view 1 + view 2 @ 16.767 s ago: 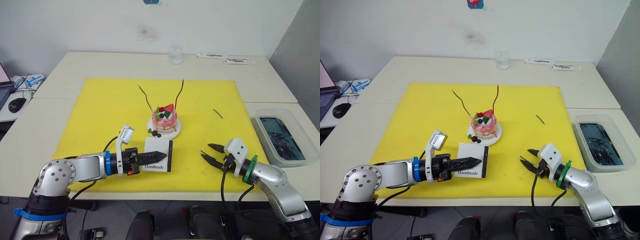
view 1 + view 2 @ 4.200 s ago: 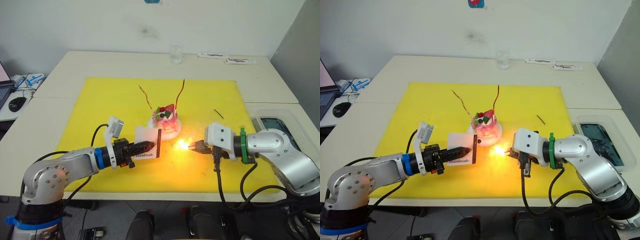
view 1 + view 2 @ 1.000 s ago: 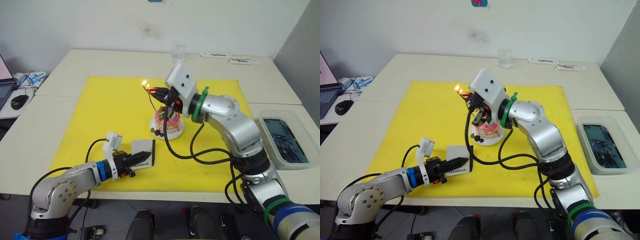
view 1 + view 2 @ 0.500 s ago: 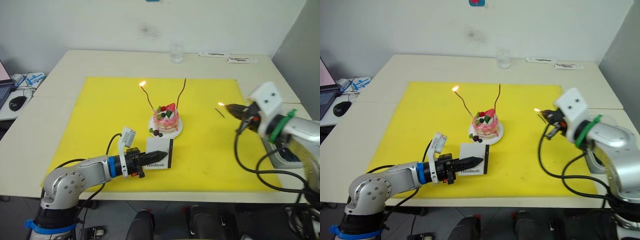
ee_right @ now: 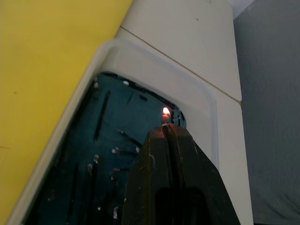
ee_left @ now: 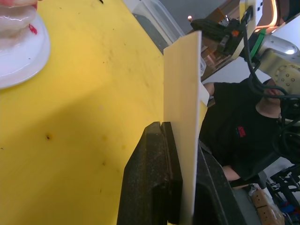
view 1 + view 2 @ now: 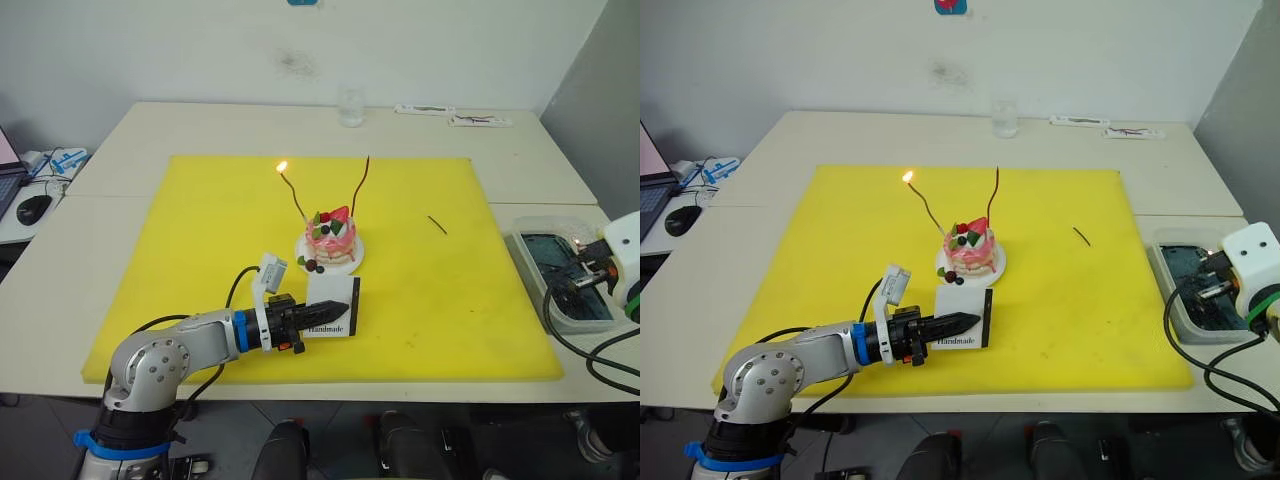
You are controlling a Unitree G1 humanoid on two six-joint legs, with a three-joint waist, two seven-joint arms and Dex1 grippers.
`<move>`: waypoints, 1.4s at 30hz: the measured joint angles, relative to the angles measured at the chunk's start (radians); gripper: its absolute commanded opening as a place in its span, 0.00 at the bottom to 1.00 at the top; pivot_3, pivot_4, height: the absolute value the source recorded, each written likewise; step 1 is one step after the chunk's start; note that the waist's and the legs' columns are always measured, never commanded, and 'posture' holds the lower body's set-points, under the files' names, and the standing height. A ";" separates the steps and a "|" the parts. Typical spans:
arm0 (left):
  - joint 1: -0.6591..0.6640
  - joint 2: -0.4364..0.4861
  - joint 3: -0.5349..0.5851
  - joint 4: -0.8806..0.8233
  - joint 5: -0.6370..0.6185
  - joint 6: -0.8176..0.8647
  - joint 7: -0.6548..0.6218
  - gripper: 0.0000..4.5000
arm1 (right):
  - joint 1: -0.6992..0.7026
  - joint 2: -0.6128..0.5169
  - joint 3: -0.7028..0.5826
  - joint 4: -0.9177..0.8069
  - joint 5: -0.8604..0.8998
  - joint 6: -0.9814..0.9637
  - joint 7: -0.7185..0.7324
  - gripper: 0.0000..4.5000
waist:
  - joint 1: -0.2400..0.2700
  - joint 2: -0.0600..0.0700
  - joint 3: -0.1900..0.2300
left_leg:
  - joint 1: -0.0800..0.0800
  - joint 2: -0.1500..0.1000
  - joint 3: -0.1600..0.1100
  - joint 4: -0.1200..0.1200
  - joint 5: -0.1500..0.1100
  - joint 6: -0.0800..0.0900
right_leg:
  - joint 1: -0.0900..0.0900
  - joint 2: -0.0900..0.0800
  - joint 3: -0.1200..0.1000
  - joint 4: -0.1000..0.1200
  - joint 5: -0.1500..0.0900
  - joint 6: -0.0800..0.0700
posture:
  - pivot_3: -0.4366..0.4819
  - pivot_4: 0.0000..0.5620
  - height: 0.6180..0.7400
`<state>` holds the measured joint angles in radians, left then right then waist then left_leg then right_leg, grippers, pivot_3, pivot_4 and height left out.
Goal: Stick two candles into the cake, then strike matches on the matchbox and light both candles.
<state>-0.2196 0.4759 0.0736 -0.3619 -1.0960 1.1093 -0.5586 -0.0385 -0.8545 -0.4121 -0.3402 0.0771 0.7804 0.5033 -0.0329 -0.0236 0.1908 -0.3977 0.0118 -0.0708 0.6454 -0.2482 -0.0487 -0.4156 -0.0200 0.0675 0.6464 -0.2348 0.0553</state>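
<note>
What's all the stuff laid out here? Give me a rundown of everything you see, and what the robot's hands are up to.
Mat: one, yellow, covering the pale table.
Cake: one, pink and white, on a small white plate at mid-mat.
Candles: two, thin reddish-brown, standing in the cake; the left one burns, the right one is unlit.
Spare match: one, dark, lying on the mat right of the cake.
Glass: one, clear, at the table's far edge.
Tray: one, clear with dark water, right of the mat.
Matchbox: one, white, held upright in front of the cake.
Left end effector: shut on the matchbox.
Right end effector: shut on a burning match, over the tray.
</note>
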 measured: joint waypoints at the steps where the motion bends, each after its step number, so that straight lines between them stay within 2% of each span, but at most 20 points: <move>1: 0.000 -0.001 -0.001 0.000 0.001 0.000 0.000 0.00 | 0.002 0.000 0.000 0.008 -0.007 -0.005 -0.006 0.21 | 0.000 0.000 0.000 | 0.000 0.000 0.000 0.000 0.000 0.000 | 0.000 0.000 0.000 0.000 0.000 0.000 | 0.48 0.27 1.00; 11: 0.000 -0.003 -0.003 0.004 0.010 -0.007 0.000 0.00 | 0.004 0.007 -0.001 0.019 -0.016 -0.039 -0.035 0.99 | 0.000 0.000 0.000 | 0.000 0.000 0.000 0.000 0.000 0.000 | 0.000 0.000 0.000 0.000 0.000 0.001 | 0.48 0.27 1.00; 17: 0.000 -0.003 -0.003 0.007 0.023 -0.015 -0.001 0.00 | -0.021 0.008 -0.040 -0.074 0.006 -0.073 -0.024 0.99 | 0.000 0.000 0.000 | 0.000 0.000 0.000 0.000 0.000 0.000 | 0.000 0.000 0.000 0.000 0.001 0.001 | 0.48 0.27 1.00; 20: 0.000 0.000 -0.003 0.009 0.026 -0.024 -0.001 0.00 | -0.069 0.036 -0.041 -0.150 0.094 -0.059 0.018 0.99 | -0.001 0.000 0.000 | 0.001 0.000 0.000 0.000 0.000 0.000 | 0.000 0.000 0.000 0.000 0.001 0.001 | 0.48 0.27 1.00; 25: -0.006 0.004 0.000 0.015 0.029 -0.026 -0.002 0.00 | -0.197 0.140 0.066 -0.231 0.221 -0.040 0.041 0.99 | 0.000 0.000 0.000 | 0.002 0.001 -0.001 0.000 0.000 0.000 | 0.002 0.001 0.000 0.000 0.001 0.002 | 0.48 0.27 1.00; 29: -0.009 0.008 0.002 0.016 0.035 -0.027 -0.001 0.00 | -0.291 0.240 0.189 -0.148 0.219 -0.029 -0.004 0.99 | 0.000 0.000 0.000 | 0.001 0.000 -0.001 0.000 0.000 0.000 | 0.001 0.001 0.000 0.000 0.001 0.001 | 0.48 0.27 1.00; 32: -0.010 0.010 0.006 0.015 0.037 -0.027 0.001 0.00 | -0.384 0.292 0.272 -0.015 0.176 -0.030 -0.065 0.99 | 0.000 0.000 0.000 | 0.001 0.000 -0.001 0.000 0.000 0.000 | 0.001 0.000 0.000 0.000 0.002 0.003 | 0.48 0.27 1.00; 36: -0.007 0.010 0.012 0.013 0.036 -0.027 0.005 0.00 | -0.477 0.332 0.328 0.147 0.130 -0.030 -0.114 0.99 | 0.000 0.000 0.000 | 0.001 0.000 -0.001 -0.001 0.000 0.000 | 0.000 0.001 -0.001 0.001 0.002 0.003 | 0.48 0.27 1.00; 42: 0.000 0.009 0.013 0.009 0.036 -0.027 0.020 0.00 | -0.577 0.360 0.409 0.394 0.073 -0.053 -0.112 0.99 | 0.000 0.000 0.000 | 0.000 0.000 -0.001 -0.001 0.000 0.000 | 0.000 0.001 -0.001 0.001 0.005 -0.002 | 0.48 0.27 1.00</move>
<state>-0.2199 0.4846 0.0869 -0.3527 -1.0598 1.0823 -0.5387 -0.6151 -0.4942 -0.0029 0.0536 0.1498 0.7273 0.3913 -0.0325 -0.0232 0.1906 -0.3979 0.0121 -0.0718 0.6444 -0.2481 -0.0487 -0.4160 -0.0195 0.0666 0.6470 -0.2294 0.0533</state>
